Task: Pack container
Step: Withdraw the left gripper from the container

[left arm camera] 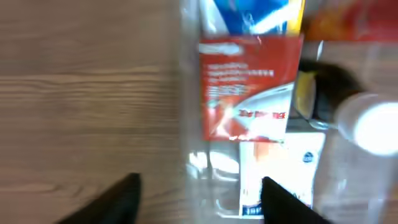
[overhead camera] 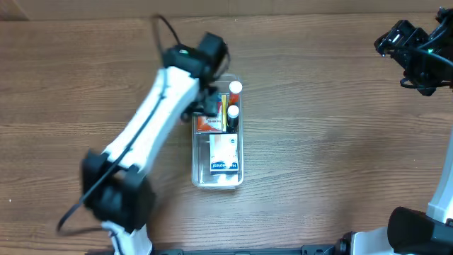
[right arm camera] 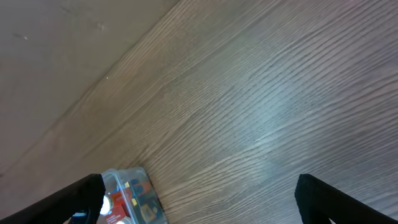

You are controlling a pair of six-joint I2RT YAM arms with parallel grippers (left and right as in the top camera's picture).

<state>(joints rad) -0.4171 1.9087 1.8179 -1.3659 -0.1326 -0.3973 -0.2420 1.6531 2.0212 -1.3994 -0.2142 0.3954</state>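
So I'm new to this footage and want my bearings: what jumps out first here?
The clear container in the middle of the table, holding a red packet, a white box and white-capped bottles. The white left arm reaches over its far end, left gripper open. The right gripper, also open, hangs away at the far right corner.

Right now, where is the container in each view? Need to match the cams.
Overhead: container at the centre of the table, long axis running top to bottom.
Left wrist: container fills the right half, close up and blurred.
Right wrist: container is small, at the bottom edge, left of centre.
Shared landmark: the red packet inside it, also seen at and, faintly, at.
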